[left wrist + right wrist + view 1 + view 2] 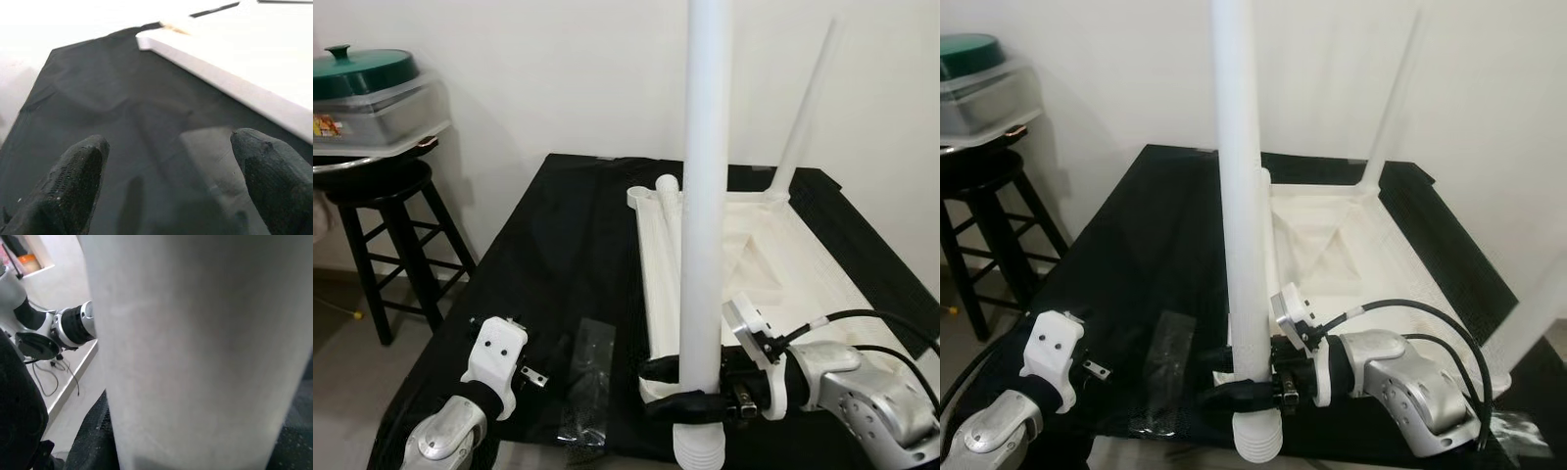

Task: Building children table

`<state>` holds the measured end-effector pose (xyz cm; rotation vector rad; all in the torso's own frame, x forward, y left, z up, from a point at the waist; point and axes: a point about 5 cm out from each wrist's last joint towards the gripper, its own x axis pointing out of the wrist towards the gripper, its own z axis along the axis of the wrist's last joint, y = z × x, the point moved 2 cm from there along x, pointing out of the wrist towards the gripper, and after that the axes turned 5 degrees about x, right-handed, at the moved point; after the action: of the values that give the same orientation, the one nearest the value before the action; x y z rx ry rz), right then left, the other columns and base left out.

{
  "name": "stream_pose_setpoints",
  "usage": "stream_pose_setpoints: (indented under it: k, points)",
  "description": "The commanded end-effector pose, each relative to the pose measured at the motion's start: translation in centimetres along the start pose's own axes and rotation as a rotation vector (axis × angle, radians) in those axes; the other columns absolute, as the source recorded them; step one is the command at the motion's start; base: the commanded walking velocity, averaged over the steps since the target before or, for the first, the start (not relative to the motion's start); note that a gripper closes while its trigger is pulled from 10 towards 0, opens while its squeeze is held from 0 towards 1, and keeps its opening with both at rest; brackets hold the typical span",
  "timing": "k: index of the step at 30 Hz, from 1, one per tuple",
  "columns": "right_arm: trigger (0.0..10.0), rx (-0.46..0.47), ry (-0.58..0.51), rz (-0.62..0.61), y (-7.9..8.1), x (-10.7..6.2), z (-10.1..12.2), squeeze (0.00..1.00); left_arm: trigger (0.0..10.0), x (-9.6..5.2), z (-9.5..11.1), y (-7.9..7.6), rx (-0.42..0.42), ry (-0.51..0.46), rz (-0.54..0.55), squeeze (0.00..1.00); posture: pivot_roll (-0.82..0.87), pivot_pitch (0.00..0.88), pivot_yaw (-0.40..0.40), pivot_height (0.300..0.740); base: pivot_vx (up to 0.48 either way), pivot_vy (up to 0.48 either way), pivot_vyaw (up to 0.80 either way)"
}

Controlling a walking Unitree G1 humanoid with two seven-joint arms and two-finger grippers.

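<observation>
White table leg [705, 196] stands upright, long axis vertical, running from the top edge of the frame down to lower centre; ribbed end [701, 448] points down, just below the right gripper [680, 387]. That gripper comes in from the lower right w/ black fingers clamped round the leg near its bottom. White tabletop [803, 279] lies upside down on the black-covered surface [558, 235], centre-right; a 2nd leg [808, 108] rises tilted from its far corner. Left gripper [171, 171] at lower left, fingers spread apart, empty, over the black cloth beside a clear plastic bag [587, 377]. Black stool [386, 225] at upper left.
</observation>
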<state>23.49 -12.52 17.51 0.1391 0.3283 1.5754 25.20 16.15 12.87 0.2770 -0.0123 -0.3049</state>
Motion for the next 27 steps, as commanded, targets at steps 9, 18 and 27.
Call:
stream_pose_setpoints:
  k: [9,18,27]
  points:
    - [10.0,-0.088,0.016,0.073,0.7,2.2,1.1,0.00,10.0,-0.3,0.3,0.0,-0.009,0.001,0.002,0.00,0.03,0.082,-0.035,0.740,0.000,0.000,0.00]
    - [10.0,-0.143,-0.062,0.017,-1.1,3.0,2.9,0.00,10.0,0.0,0.5,0.4,-0.007,-0.004,0.065,0.00,0.01,0.073,-0.070,0.740,0.000,0.000,0.00]
    - [10.0,-0.186,-0.081,-0.007,-1.9,3.0,4.2,0.00,10.0,0.3,0.7,0.4,0.010,-0.019,0.072,0.00,0.01,0.070,-0.071,0.740,0.000,0.000,0.00]
